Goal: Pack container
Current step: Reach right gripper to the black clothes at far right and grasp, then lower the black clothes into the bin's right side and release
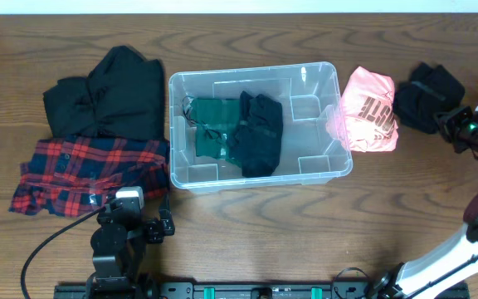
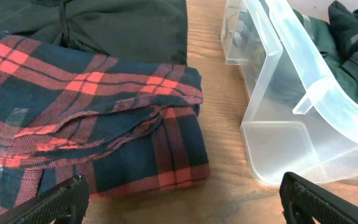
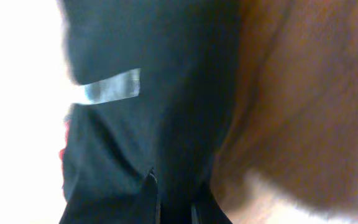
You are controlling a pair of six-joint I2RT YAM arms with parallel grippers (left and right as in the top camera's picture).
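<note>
The clear container (image 1: 309,108) stands mid-table and holds a green garment (image 1: 214,124) and a black garment (image 1: 260,133). Its near corner shows in the left wrist view (image 2: 303,124). My left gripper (image 1: 143,218) is open and empty (image 2: 182,199), low over the table just in front of a red plaid shirt (image 1: 90,170) (image 2: 92,124). My right gripper (image 1: 459,124) is at the far right, shut on a black garment (image 1: 426,95) that fills the right wrist view (image 3: 166,93) around the fingers (image 3: 174,199).
A black garment (image 1: 110,95) lies behind the plaid shirt at the left (image 2: 123,25). A pink garment (image 1: 370,112) lies against the container's right wall, between it and the gripped black garment.
</note>
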